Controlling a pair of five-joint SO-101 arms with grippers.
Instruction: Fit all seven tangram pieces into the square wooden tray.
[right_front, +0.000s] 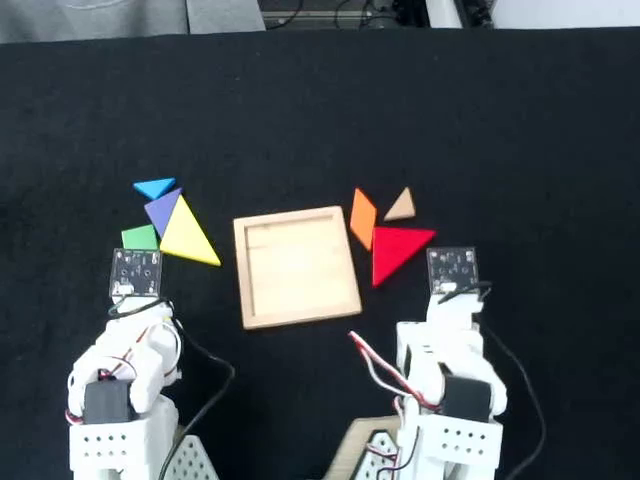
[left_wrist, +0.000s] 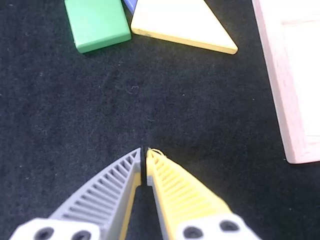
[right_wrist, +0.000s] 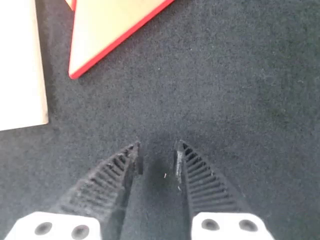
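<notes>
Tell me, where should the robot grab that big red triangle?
Probably from straight above, with the right gripper pinching across the red triangle near its corner pointing away from the tray. It lies flat, it narrows there, and bare cloth lies on both sides; the orange piece crowds the opposite corner.

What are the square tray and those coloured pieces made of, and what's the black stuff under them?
The tray: pale unpainted wood, matte, with faint grain. The yellow triangle and red triangle: probably painted wood, smooth with a slight sheen and thick flat edges. The table cover: black fabric, felt-like and fuzzy.
</notes>
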